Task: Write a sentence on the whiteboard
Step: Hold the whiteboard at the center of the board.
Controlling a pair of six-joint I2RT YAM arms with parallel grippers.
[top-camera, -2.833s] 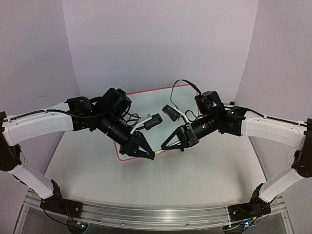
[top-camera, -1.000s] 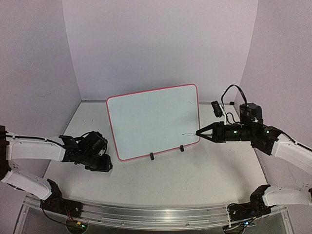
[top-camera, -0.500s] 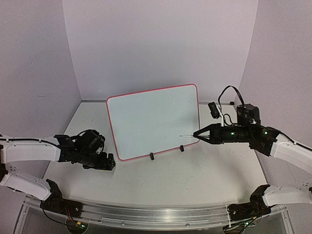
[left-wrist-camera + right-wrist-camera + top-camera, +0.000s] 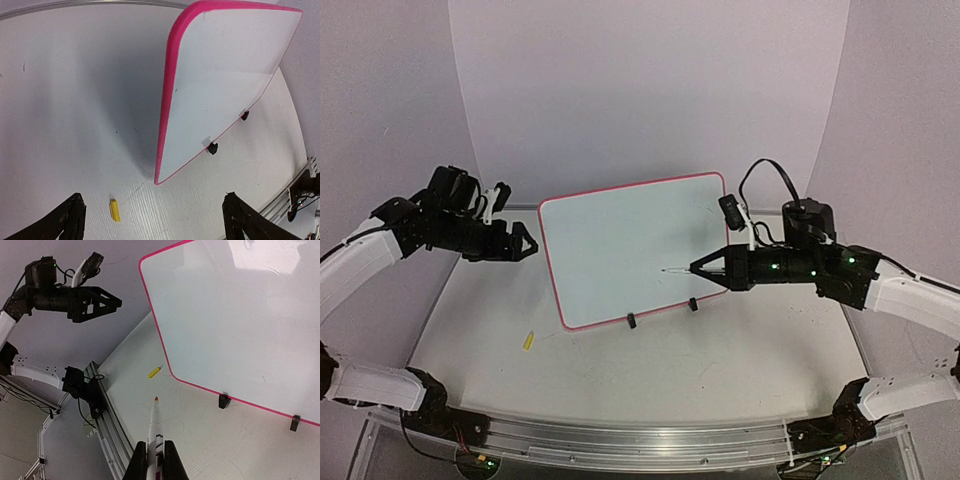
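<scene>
Before whiteboard [image 4: 620, 245], marker [image 4: 155, 427] in right gripper [image 4: 712, 266]

Left gripper [image 4: 530, 244] raised, jaws wide; right gripper [image 4: 696, 267] seemingly clamping marker [image 4: 155, 427].

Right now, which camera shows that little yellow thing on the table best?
The left wrist view: the yellow piece shows largest there, unobstructed. In the top and right wrist views it is a small sliver.
</scene>
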